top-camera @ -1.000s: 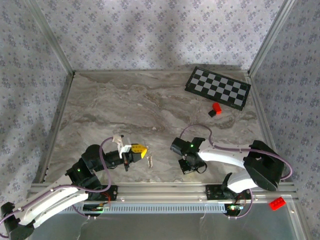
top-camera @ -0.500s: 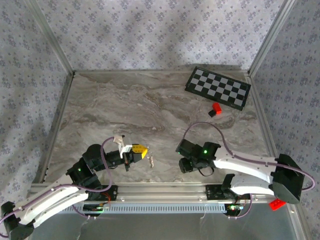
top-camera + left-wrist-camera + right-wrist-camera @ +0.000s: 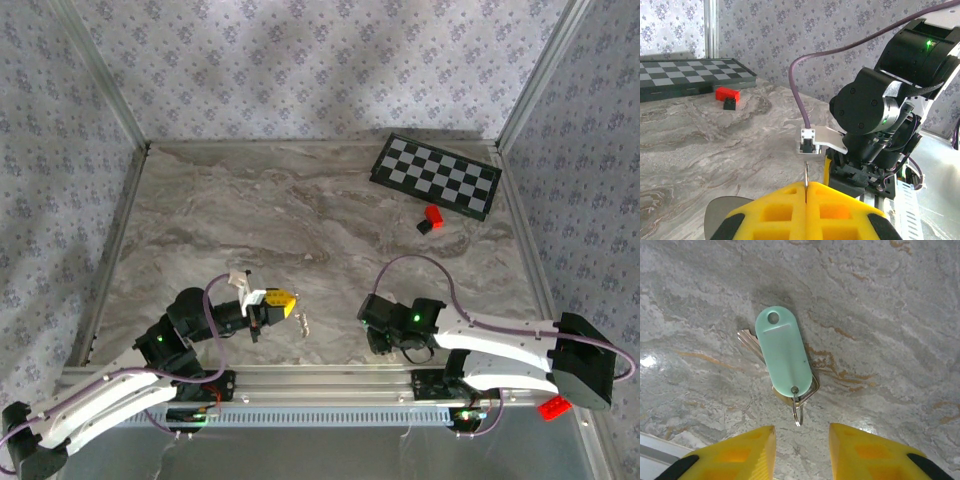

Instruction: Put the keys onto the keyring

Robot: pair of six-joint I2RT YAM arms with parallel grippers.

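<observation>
The right gripper [image 3: 802, 452] hangs with its 2 yellow fingertips parted and nothing between them, just above the key [image 3: 782, 357], which lies flat on the table [image 3: 900, 315] at centre frame. The left gripper [image 3: 805, 202] is clamped on the keyring [image 3: 805, 181], a thin metal sliver rising from its pads. As I judge it, the flat key could skid under a shallow pinch, and the thin ring could slip. A rail [image 3: 652, 450] sits close at lower left. Open table stretches toward the top, with the chessboard [image 3: 435, 176] and red block [image 3: 432, 215] well away.
</observation>
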